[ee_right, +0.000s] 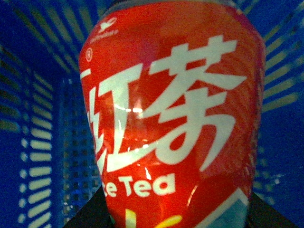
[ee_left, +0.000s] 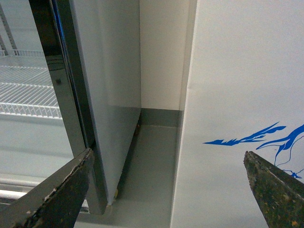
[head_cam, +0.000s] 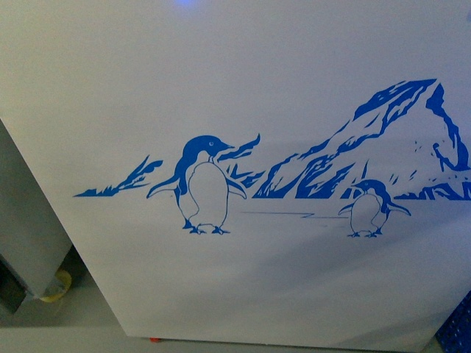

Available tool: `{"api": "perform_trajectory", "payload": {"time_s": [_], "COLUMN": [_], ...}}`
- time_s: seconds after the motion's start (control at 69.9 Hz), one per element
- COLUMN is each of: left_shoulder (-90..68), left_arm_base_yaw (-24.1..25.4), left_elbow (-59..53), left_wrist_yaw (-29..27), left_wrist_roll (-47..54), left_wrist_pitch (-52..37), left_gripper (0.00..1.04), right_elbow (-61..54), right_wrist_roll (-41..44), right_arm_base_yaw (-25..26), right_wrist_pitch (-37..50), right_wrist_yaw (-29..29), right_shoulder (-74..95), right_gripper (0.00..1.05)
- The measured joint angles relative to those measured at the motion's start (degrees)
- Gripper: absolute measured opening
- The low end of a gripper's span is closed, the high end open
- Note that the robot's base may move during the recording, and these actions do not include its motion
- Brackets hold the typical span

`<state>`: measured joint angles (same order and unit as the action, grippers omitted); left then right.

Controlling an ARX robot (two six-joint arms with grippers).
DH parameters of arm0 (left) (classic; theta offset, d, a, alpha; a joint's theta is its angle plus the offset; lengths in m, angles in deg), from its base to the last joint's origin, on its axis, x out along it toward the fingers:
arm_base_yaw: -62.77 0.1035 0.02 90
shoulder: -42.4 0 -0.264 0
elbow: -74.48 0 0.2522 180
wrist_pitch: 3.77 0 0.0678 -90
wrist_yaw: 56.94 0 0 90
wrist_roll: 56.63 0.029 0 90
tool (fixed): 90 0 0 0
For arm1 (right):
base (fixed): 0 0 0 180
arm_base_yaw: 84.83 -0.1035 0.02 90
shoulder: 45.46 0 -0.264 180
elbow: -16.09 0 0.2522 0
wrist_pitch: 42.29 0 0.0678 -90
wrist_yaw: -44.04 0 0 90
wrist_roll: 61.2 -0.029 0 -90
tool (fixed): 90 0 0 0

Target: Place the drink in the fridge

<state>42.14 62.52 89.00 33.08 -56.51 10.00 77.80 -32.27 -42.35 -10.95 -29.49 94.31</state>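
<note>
**Pick-up stage: drink in the crate, fridge top out of sight**

From where I stand, the job looks barely begun. The drink (ee_right: 171, 114) sits inside a blue slatted crate (ee_right: 38, 142), its red tea label filling the right wrist camera. Only dark slivers (ee_right: 273, 219) show on either side of it. They may be the right fingers, and I cannot tell whether they pinch the bottle or merely flank it.

The body camera faces the white front of the fridge (head_cam: 235, 95), with the penguin picture (head_cam: 206, 187) near the middle. A corner of the crate (head_cam: 460, 331) peeks in at about 4 o'clock. The lid lies somewhere past 12 o'clock, unseen.

The left fingers (ee_left: 52, 190) are spread wide and hold nothing. They point into the gap between the fridge's side and a tall glass-door cooler (ee_left: 28, 85).

Next, I'd judge, the right arm needs a sure grip on the drink. It must then lift it straight out of the crate and carry it up over the rim. The left arm may have to slide the lid aside.
</note>
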Motion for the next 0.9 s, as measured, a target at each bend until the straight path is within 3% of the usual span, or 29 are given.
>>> {"api": "perform_trajectory", "payload": {"time_s": [0.243, 0.386, 0.572, 0.758, 0.901], "left_shoulder": [0.00, 0.00, 0.00, 0.00, 0.00], "left_arm_base_yaw": [0.00, 0.00, 0.00, 0.00, 0.00], "left_elbow": [0.00, 0.00, 0.00, 0.00, 0.00], "left_wrist_yaw": [0.00, 0.00, 0.00, 0.00, -0.02], "left_wrist_roll": [0.00, -0.02, -0.02, 0.00, -0.02], "left_wrist_pitch": [0.00, 0.00, 0.00, 0.00, 0.00], "left_gripper": [0.97, 0.97, 0.97, 0.97, 0.97], "right_elbow": [-16.48, -20.81, -17.40, -16.39, -16.41], "right_wrist_roll": [-6.29, -12.20, -27.71, -35.30, -38.58], "right_arm_base_yaw": [2.75, 4.13, 4.02, 0.11, -4.81], "right_wrist_pitch": [-5.33, -15.80, -31.93, -36.20, -39.32], "right_wrist_yaw": [6.62, 11.19, 19.23, 19.32, 16.15], "right_shoulder": [-31.19, -51.12, -88.50, -100.35, -106.14], "right_gripper": [0.38, 0.38, 0.38, 0.38, 0.38]}}
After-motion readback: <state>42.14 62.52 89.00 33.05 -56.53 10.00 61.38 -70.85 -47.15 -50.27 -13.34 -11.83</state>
